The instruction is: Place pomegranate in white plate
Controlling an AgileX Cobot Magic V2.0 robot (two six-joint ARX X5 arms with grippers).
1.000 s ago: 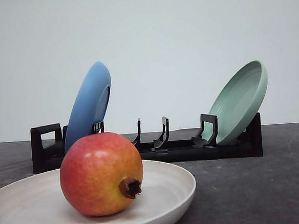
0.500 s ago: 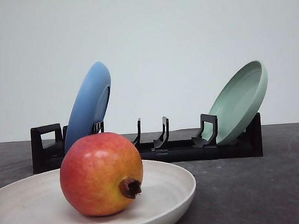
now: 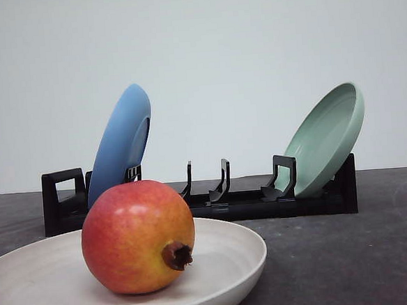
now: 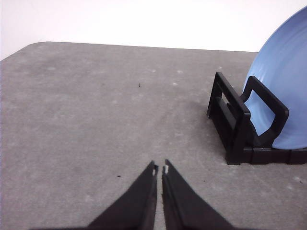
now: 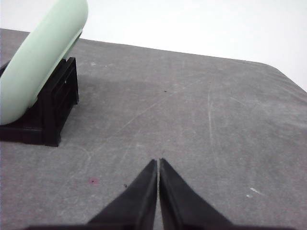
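The red and yellow pomegranate (image 3: 137, 237) rests inside the white plate (image 3: 225, 262) at the near left of the front view, its dark crown pointing toward the camera. In the left wrist view my left gripper (image 4: 159, 169) is shut with nothing in it, hovering over bare grey table beside the rack's end. The right wrist view has my right gripper (image 5: 158, 162) shut and empty too, above bare table beside the rack's other end.
A black dish rack (image 3: 214, 200) stands across the middle of the table. A blue plate (image 3: 119, 144) leans in its left end and a pale mint-green plate (image 3: 326, 138) in its right end. The grey tabletop (image 3: 350, 254) lies open around the rack.
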